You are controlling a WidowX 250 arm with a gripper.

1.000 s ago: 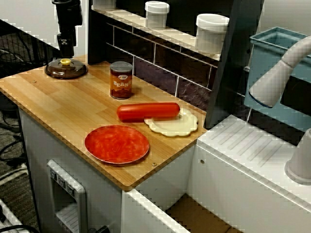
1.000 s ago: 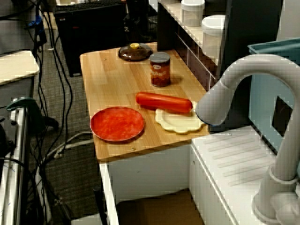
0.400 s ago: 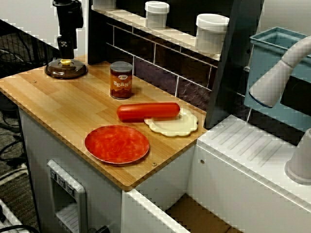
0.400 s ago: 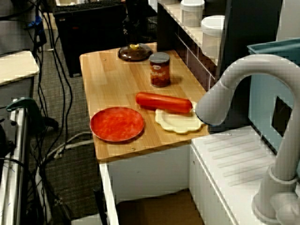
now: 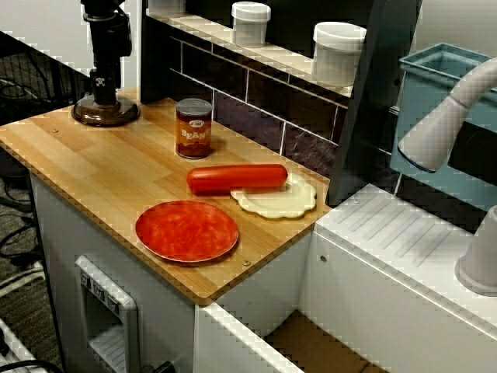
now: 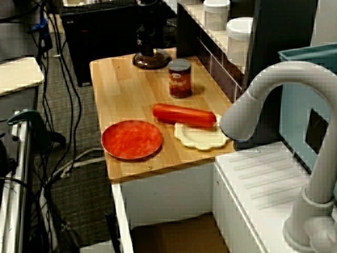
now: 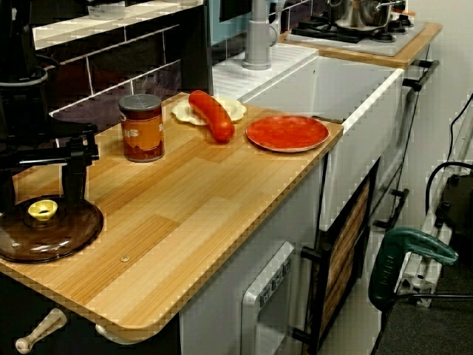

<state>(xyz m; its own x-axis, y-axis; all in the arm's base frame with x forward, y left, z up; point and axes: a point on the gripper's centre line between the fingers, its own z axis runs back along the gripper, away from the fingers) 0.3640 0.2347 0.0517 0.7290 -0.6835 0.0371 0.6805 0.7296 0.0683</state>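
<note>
Brown glass lid (image 7: pixel 70 231), yellow knob (image 7: pixel 42 211) between wide-open jaws, nothing gripped, bean can (image 7: pixel 142 127) nearby

Bean can (image 5: pixel 193 128) upright on wooden counter (image 5: pixel 101 167). Red sausage (image 5: pixel 237 178) lies with one end over cream scalloped plate (image 5: pixel 283 200); red plate (image 5: pixel 187 231) near the front edge, apart from both. Two white jars (image 5: pixel 251 22) on the shelf.

lid (image 7: pixel 55 238) rim past left edge
</note>
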